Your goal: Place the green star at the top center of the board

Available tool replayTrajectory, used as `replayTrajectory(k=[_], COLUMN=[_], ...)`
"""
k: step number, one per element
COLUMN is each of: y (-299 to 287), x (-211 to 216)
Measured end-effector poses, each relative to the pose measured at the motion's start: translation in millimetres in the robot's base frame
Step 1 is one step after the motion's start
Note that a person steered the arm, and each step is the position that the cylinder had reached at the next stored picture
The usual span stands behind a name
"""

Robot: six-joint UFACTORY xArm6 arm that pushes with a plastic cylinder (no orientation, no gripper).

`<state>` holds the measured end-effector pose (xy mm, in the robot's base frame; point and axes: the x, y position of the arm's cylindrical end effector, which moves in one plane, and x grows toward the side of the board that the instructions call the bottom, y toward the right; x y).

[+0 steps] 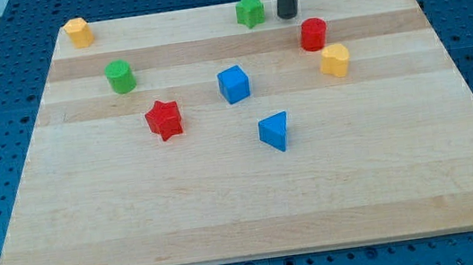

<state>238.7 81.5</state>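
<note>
The green star lies near the top edge of the wooden board, about at its middle. My tip stands just to the star's right, a small gap apart from it. The rod comes down from the view's top. The red cylinder is just below and right of the tip.
A yellow block sits at the top left corner. A green cylinder and a red star are on the left. A blue cube and a blue triangular block are in the middle. A yellow block is at the right.
</note>
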Motion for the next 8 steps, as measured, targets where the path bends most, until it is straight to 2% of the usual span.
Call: replayTrajectory(k=[3,4,6,8], y=[-60,-64,-14,-32], x=[-13,-14,0,1])
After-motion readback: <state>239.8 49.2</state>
